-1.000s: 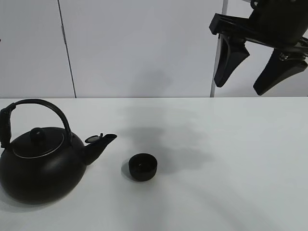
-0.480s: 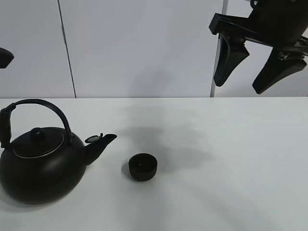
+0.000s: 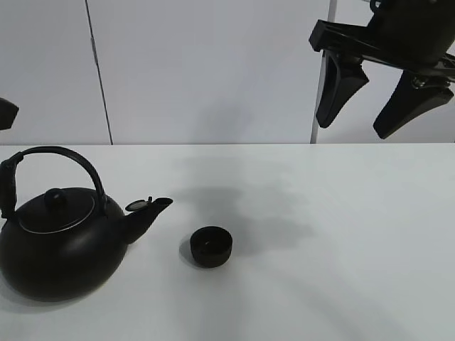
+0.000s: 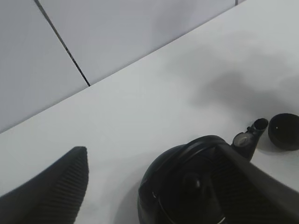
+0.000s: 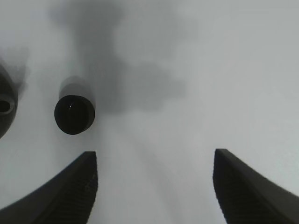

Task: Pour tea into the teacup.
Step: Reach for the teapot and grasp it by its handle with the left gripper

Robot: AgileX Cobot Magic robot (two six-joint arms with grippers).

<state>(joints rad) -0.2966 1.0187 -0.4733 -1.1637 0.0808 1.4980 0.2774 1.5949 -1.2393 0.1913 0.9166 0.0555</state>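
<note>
A big round black kettle (image 3: 60, 245) with an arched handle stands at the table's left, its spout facing right. The small matte-black teacup (image 3: 211, 246) sits just right of the spout, apart from it. Only a dark tip of my left gripper (image 3: 6, 112) shows at the left edge, above the kettle. In the left wrist view that gripper (image 4: 149, 154) is open and hangs over the kettle (image 4: 187, 196), holding nothing, with the teacup (image 4: 285, 131) beyond the spout. My right gripper (image 3: 354, 129) hangs open and empty high at the upper right, looking down on the teacup (image 5: 74, 114).
The white table (image 3: 334, 234) stretches bare to the right of the cup. A pale panelled wall (image 3: 213, 71) closes the far side behind the table's back edge. The right gripper's shadow falls on the table behind the cup.
The left gripper's tip has come into the exterior view at the left edge and dropped lower toward the kettle. The right gripper, kettle and teacup have not moved.
</note>
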